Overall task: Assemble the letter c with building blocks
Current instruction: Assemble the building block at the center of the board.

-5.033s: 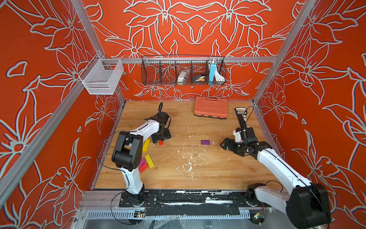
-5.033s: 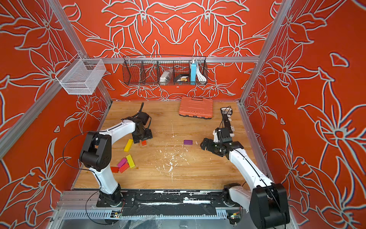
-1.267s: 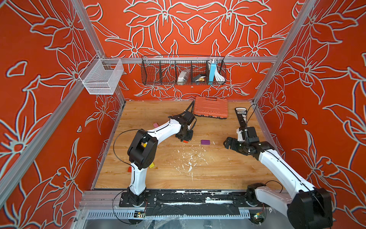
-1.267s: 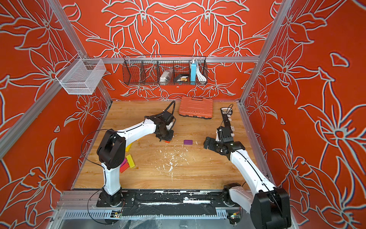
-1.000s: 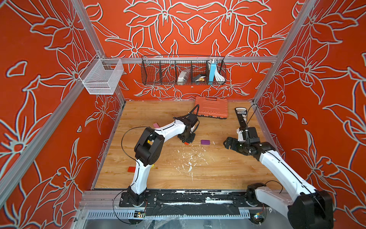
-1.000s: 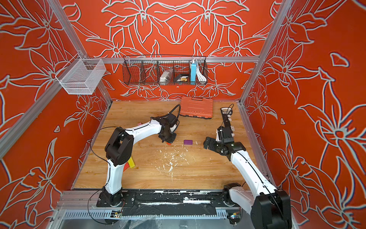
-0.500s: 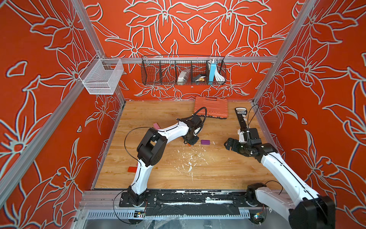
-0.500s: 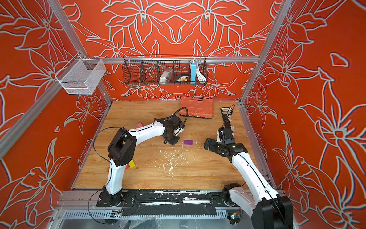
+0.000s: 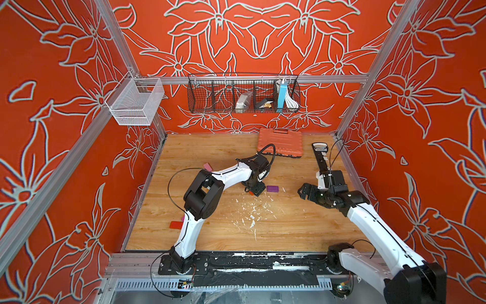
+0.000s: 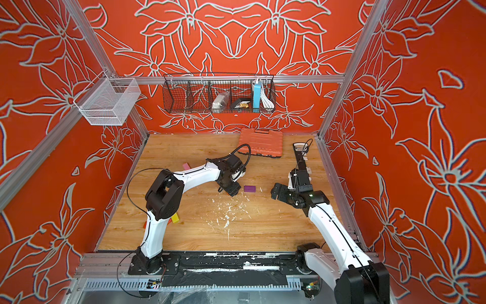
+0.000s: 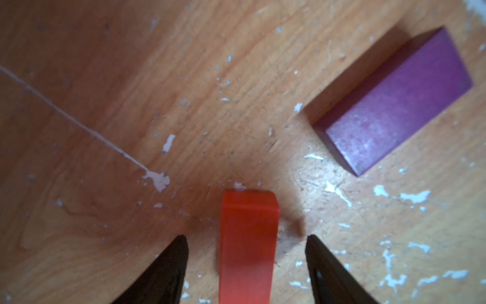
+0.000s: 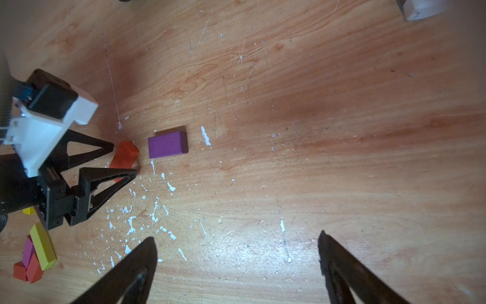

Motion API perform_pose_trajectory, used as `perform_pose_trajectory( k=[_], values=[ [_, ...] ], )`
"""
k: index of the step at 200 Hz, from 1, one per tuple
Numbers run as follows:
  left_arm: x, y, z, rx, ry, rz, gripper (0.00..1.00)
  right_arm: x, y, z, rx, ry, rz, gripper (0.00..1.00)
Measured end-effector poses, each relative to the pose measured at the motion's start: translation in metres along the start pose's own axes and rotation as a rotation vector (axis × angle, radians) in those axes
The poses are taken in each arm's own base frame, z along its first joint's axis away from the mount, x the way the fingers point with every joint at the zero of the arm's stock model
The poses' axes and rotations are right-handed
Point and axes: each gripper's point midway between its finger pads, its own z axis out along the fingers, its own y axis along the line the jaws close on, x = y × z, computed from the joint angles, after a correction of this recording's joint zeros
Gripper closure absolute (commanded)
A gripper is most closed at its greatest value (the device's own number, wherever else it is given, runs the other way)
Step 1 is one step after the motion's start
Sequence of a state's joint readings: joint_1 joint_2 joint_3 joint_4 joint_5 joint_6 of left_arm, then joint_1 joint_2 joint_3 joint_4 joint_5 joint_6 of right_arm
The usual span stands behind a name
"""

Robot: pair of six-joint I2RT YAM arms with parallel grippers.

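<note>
Left gripper (image 11: pixel 246 238) parted astride red block (image 11: pixel 249 208), unheld | right gripper (image 12: pixel 236 237) wide, empty | wire basket (image 9: pixel 200 105) holds blue box (image 9: pixel 281 94), white cable (image 9: pixel 289 102)

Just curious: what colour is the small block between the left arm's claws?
The block is orange-red; the left wrist view shows it best.

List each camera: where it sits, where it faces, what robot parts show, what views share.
Top views: high at the front, looking down toward the back wall; left arm and right arm whole.
Left wrist: behind the left gripper, looking down at the orange block between its open jaws, purple block beside.
Right wrist: behind the right gripper, facing across the table at the left gripper.
Shared: all show the purple block.
</note>
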State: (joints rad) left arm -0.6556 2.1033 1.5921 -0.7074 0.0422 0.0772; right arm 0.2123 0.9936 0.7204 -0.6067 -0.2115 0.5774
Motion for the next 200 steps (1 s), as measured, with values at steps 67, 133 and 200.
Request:
perform_pose_trajectory(
  k=[67,133,200],
  values=[
    [-0.016,-0.022,-0.086,0.200,-0.235,-0.498,0.02,0.003,0.000,0.004,-0.005,0.013,0.002,0.02],
    [-0.001,-0.053,-0.046,0.411,-0.136,-0.871,0.02,0.006,-0.002,0.010,0.000,0.039,0.006,0.02],
    [-0.011,-0.066,-0.036,0.457,-0.124,-0.946,0.02,0.007,-0.002,0.012,0.004,0.046,0.007,0.02]
  ],
)
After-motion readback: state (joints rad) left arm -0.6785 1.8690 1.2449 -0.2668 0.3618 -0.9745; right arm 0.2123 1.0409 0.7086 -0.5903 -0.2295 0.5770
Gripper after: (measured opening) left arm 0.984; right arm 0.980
